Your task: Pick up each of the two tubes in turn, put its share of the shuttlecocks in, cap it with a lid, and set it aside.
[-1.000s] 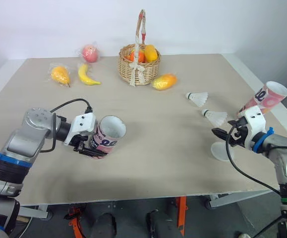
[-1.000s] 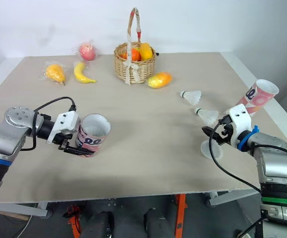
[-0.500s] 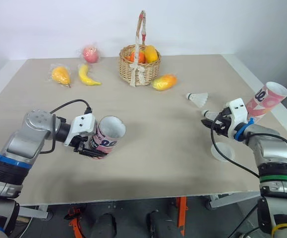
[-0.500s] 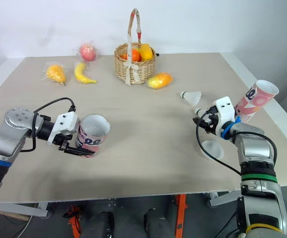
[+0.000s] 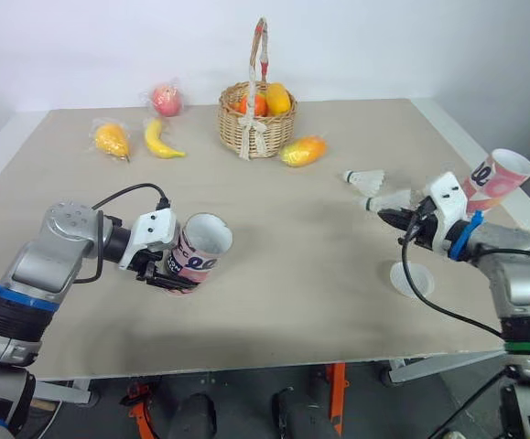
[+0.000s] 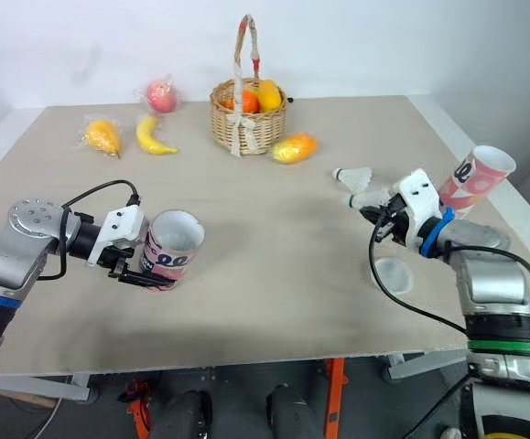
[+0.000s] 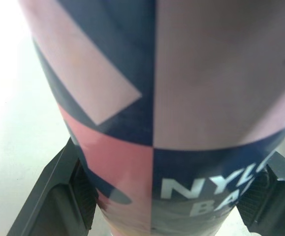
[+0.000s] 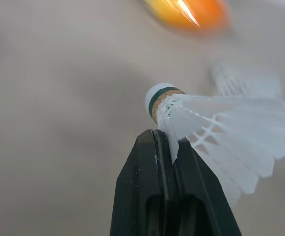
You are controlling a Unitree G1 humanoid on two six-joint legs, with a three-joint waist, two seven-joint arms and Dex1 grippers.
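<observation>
The right gripper (image 8: 166, 140) has just picked a shuttlecock (image 8: 216, 123) off the table (image 5: 292, 265), pinching it. The left gripper (image 5: 167, 271) grips the tube (image 5: 202, 247), ready for it.

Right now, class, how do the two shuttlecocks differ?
The held shuttlecock is pinched by its skirt between the fingers of the right gripper; the loose shuttlecock lies free on the table. The held shuttlecock is nearer the robot; the loose shuttlecock lies farther back. Both are white and feathered.
</observation>
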